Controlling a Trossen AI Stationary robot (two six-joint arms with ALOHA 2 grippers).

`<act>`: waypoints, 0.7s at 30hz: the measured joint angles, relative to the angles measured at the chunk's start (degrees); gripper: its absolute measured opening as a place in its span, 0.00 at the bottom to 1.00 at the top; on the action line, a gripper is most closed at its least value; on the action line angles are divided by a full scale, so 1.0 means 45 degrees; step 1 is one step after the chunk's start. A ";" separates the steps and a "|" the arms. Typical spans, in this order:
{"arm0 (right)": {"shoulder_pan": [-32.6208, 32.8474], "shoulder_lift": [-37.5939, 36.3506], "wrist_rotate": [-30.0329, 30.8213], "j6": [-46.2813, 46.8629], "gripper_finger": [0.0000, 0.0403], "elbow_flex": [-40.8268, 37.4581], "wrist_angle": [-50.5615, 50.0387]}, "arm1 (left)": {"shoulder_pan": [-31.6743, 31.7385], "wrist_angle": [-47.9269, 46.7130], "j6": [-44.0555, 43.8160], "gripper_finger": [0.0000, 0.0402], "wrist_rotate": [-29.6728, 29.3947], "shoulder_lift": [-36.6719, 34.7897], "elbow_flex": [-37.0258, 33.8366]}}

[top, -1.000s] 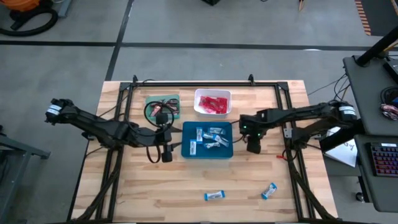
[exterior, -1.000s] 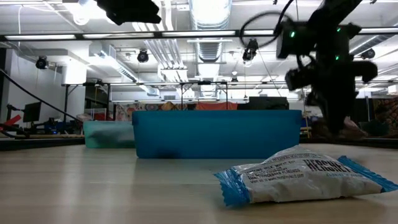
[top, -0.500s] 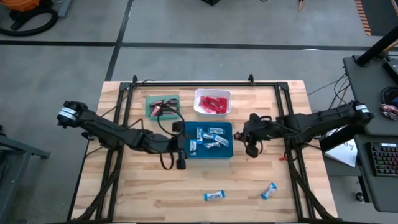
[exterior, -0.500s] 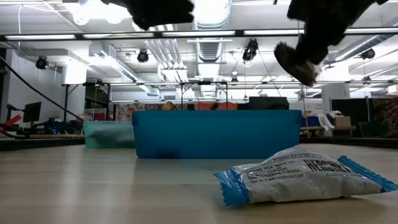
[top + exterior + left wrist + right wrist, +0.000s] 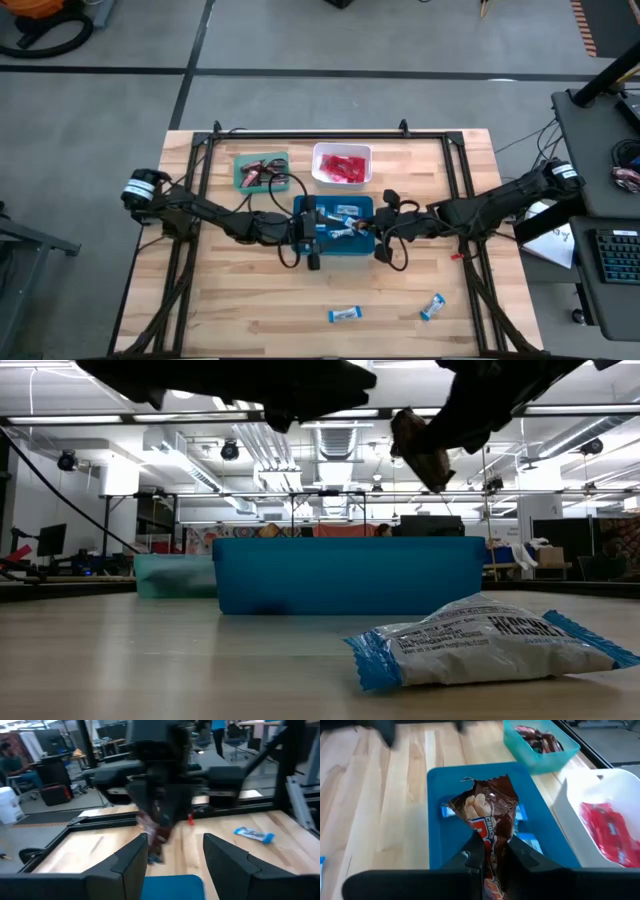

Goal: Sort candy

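Both arms have closed in on the blue plastic tray (image 5: 334,226) since the earlier frames.

High view: the left gripper (image 5: 312,256) hangs at the tray's near-left edge and the right gripper (image 5: 380,252) at its right edge. Two blue-and-white wrapped bars (image 5: 343,315) lie loose on the wooden table (image 5: 250,310).

Low view: the right gripper holds its load above the tray.

Left wrist view: left fingers (image 5: 131,862) part open, nothing between them.

Right wrist view: fingers clamped on a dark brown wrapped bar (image 5: 487,817), directly over the blue tray.

Judgement: this is a carrying step. The green tray (image 5: 541,742) already holds brown bars, so the next move calls for passing across to it before release.
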 joint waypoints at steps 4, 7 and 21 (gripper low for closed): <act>0.0000 0.0639 0.0003 -0.0187 0.08 0.0000 0.1011 | 0.0370 0.0618 -0.0104 0.41 0.0134 0.0591 0.0003; 0.0000 0.0897 0.0021 -0.0215 0.08 0.0000 0.1379 | 0.0534 0.0835 -0.0389 0.40 0.0230 0.0895 0.0003; 0.0000 0.1150 0.0328 -0.0107 0.08 0.0000 0.1771 | 0.0754 0.3132 -0.0995 0.39 0.0894 0.2035 0.0011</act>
